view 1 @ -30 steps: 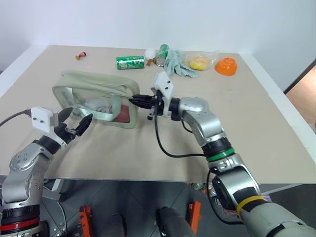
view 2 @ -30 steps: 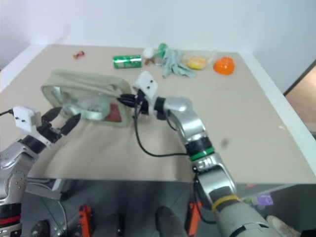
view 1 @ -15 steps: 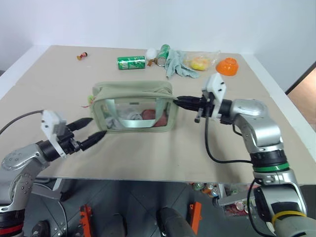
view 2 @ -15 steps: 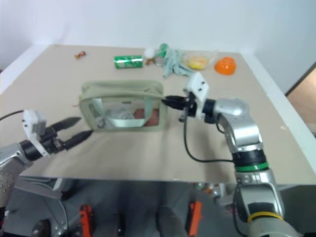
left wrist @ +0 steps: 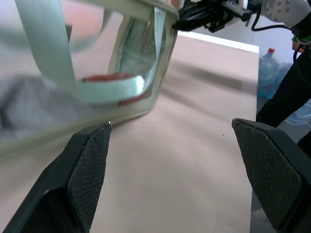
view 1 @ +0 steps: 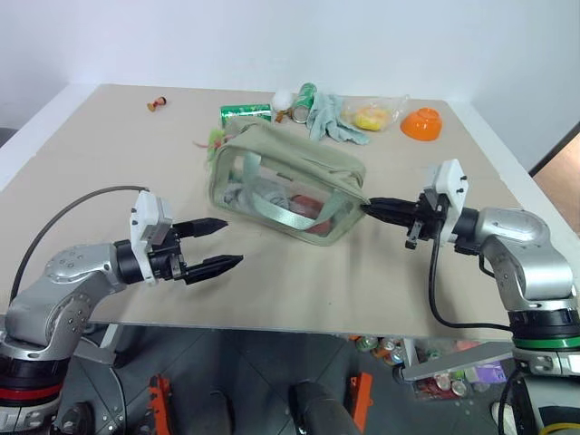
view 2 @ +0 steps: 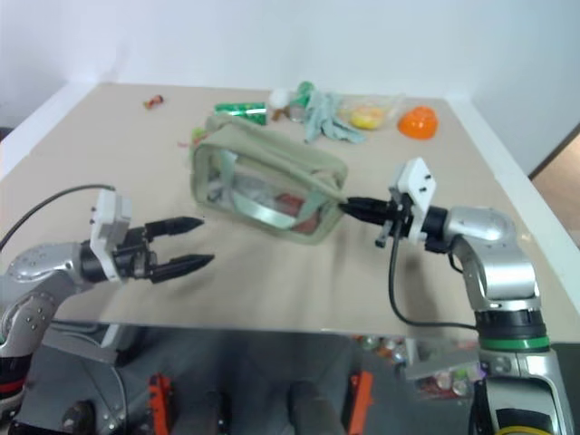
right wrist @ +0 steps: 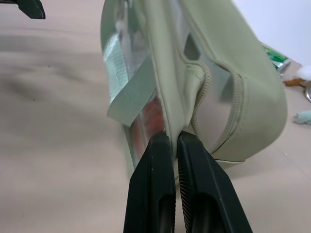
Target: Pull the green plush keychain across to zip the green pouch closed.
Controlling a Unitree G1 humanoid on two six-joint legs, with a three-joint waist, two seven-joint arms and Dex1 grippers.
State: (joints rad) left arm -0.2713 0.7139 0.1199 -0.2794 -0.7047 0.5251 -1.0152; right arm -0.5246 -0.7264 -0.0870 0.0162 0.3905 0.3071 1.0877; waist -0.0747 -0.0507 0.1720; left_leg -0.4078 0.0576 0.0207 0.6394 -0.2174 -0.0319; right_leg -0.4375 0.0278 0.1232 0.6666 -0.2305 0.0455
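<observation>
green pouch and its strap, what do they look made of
The green pouch: matte olive woven fabric, judging by stitched seams and a soft sagging top, with a glossy see-through side, probably clear plastic. The strap: flat pale-green webbing, seemingly woven, with a slight sheen.

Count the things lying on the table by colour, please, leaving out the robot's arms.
Green: 5 - pouch, plush keychain, two soda cans, glove
Orange: 1 - bowl
Yellow: 1 - object in clear bag
White: 1 - ball
Red-brown: 2 - small items
Total: 10
</observation>
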